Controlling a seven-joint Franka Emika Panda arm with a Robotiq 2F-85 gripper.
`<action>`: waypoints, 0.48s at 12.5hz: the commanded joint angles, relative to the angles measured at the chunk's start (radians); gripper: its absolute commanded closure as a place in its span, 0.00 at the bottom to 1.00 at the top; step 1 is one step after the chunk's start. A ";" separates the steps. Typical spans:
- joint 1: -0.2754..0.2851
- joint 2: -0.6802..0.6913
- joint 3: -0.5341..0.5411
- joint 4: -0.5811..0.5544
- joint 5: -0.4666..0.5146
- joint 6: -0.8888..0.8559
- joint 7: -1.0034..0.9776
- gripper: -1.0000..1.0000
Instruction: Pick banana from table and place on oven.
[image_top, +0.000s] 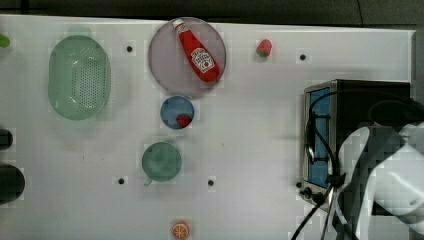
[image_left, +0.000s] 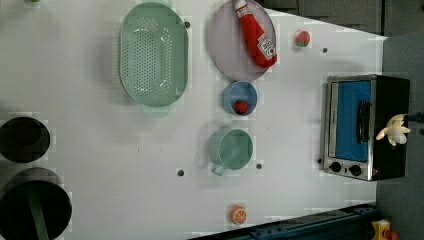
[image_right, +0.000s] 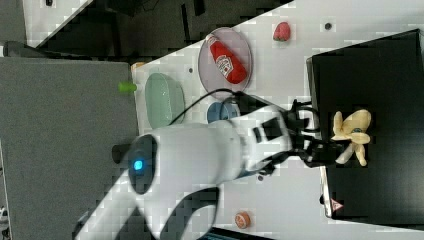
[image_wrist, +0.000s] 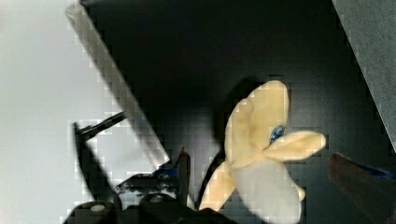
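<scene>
Right view, banana (image_right: 352, 134) mid oven (image_right: 380, 75) top

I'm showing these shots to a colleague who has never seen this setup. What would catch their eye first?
Probably the pale, half-peeled banana lying on the oven's black top, with the gripper of the white arm open around it. Next, the red ketchup bottle lying on a round grey plate on the table, at the top view's upper middle, and the large green colander on the top view's left.

Arm (image_right: 200, 155): white, reaching toward the right view's right.
Gripper (image_right: 345, 147): fingers spread apart, gripping nothing.
</scene>
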 joint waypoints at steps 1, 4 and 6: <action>0.022 -0.080 0.004 0.124 -0.015 -0.158 -0.023 0.00; 0.042 -0.162 0.082 0.206 -0.017 -0.328 0.078 0.00; 0.048 -0.218 0.164 0.207 -0.023 -0.381 0.286 0.00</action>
